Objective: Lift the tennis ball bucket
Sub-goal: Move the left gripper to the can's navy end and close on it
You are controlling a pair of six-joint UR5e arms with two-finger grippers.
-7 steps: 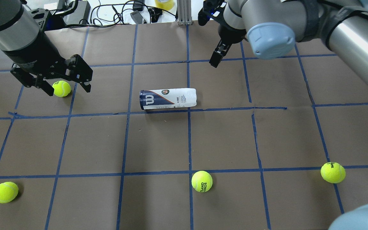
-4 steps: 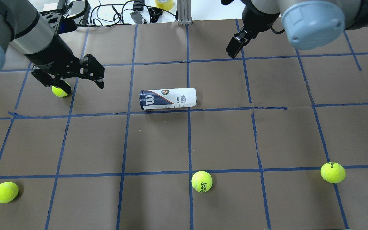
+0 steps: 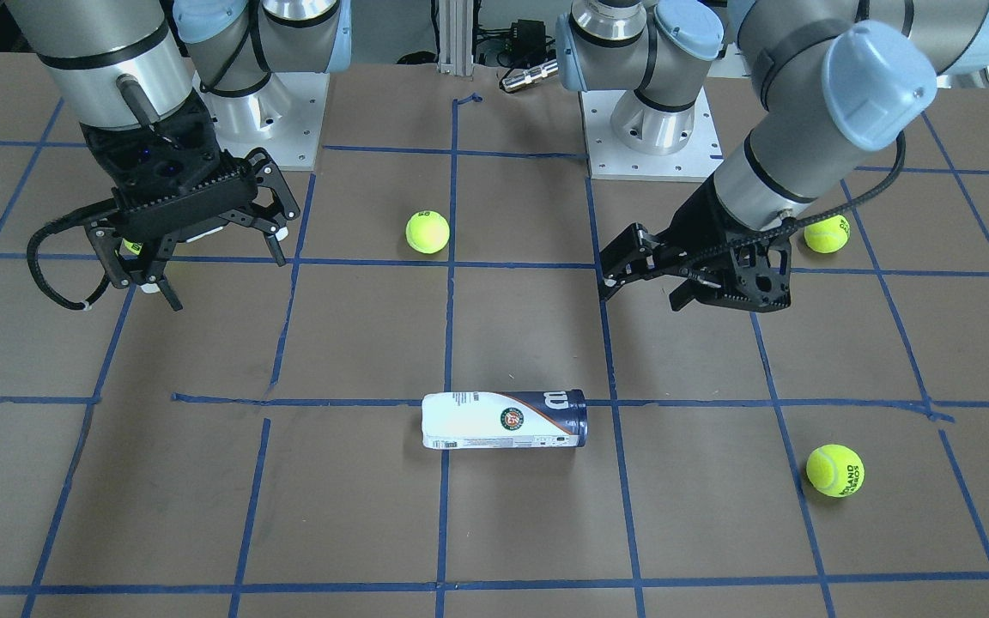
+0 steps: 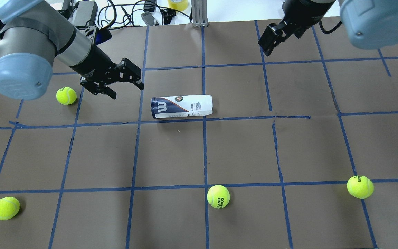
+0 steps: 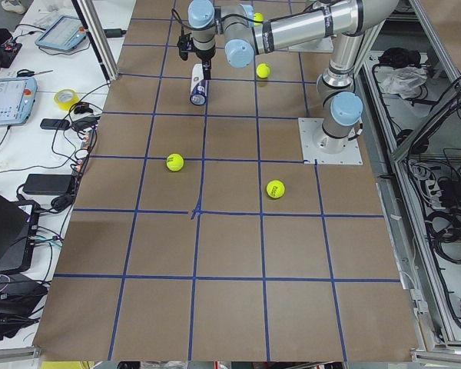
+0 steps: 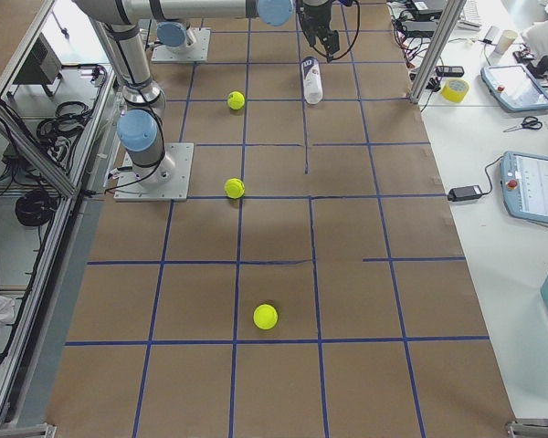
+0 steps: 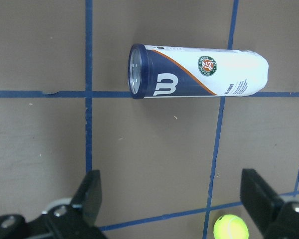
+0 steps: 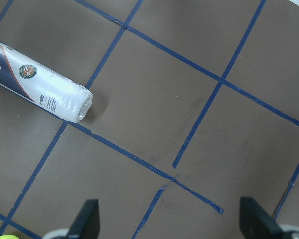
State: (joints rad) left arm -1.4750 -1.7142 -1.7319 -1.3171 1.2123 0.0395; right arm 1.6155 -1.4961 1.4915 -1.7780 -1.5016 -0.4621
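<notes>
The tennis ball bucket lies on its side mid-table, its dark blue rim toward the robot's left. It also shows in the front view, the left wrist view and the right wrist view. My left gripper is open and empty. It hovers just left of and behind the rim end, also seen in the front view. My right gripper is open and empty, far off at the table's far right.
Several yellow-green tennis balls lie around: one left of my left gripper, and three along the near side. Cables and gear and a metal post sit beyond the far edge.
My left gripper has moved right, away from the tennis ball and toward the bucket's rim end. My right gripper has moved right and toward the far edge. The bucket has not moved.
</notes>
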